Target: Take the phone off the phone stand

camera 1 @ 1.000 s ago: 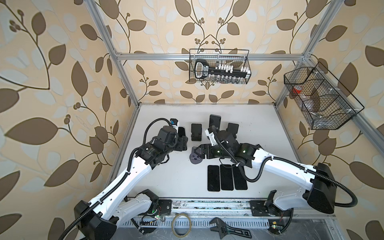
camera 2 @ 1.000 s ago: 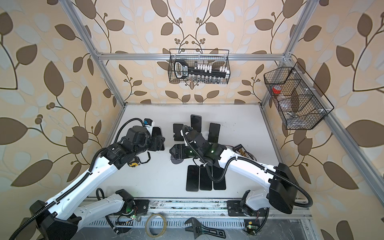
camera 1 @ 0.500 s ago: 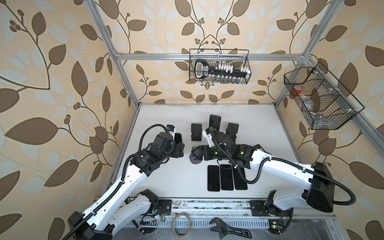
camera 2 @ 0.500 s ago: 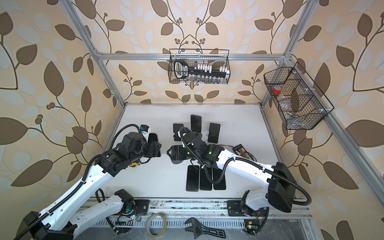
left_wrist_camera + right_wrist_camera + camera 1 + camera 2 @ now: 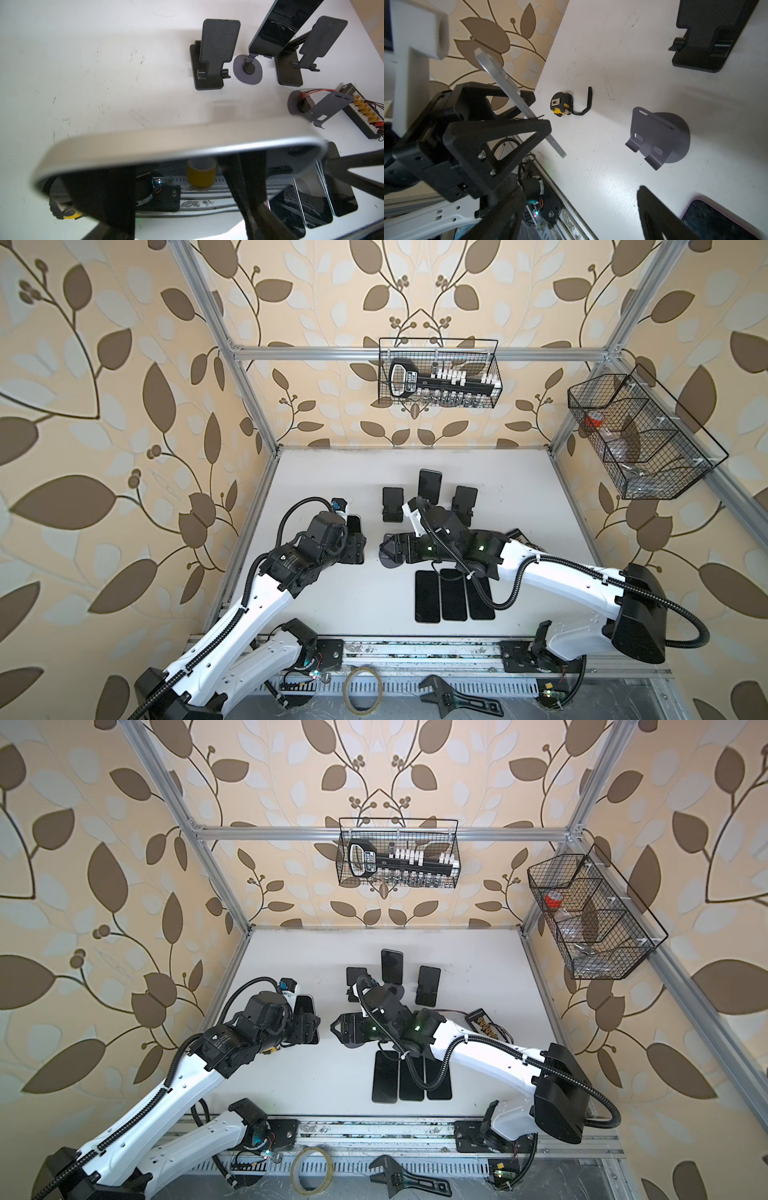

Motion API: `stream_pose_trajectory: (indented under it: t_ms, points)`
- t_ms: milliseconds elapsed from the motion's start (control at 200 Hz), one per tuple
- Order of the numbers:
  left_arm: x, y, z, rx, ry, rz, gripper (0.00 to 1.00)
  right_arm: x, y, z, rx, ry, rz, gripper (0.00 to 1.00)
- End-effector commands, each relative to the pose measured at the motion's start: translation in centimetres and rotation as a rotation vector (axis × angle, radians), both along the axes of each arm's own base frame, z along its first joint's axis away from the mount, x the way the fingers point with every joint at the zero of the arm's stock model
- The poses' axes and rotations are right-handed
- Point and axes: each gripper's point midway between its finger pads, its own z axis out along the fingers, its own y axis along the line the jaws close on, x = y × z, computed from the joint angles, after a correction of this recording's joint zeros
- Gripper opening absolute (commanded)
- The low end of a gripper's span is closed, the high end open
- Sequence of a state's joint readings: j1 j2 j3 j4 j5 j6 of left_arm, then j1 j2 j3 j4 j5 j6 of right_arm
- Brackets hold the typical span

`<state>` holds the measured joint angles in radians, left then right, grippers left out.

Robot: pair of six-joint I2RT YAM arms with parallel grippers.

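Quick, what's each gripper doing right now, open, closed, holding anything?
Left gripper: closed, holding the phone.
Right gripper: open, nothing between its fingers.

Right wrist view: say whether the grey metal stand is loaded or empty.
Empty: the grey metal stand has a bare cradle; the left gripper clamps a silver-edged phone clear of it.
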<state>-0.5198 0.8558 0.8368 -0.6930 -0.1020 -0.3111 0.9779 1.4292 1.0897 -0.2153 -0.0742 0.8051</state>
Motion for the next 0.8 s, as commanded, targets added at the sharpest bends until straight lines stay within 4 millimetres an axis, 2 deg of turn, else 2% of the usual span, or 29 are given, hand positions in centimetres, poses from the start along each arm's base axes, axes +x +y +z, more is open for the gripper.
stream_pose_trajectory:
  t_ms: [0, 795]
  points:
    - [-0.2, -0.1, 0.5, -0.038, -0.006, 0.008, 0.67, -0.1, 0.0, -0.2, 0.009, -0.003, -0.015, 0.85]
    - [-1.9, 0.0, -4.9, 0.023, 0.172, -0.008, 0.65, -0.3, -0.4, -1.4, -0.001, 0.006, -0.02, 0.85]
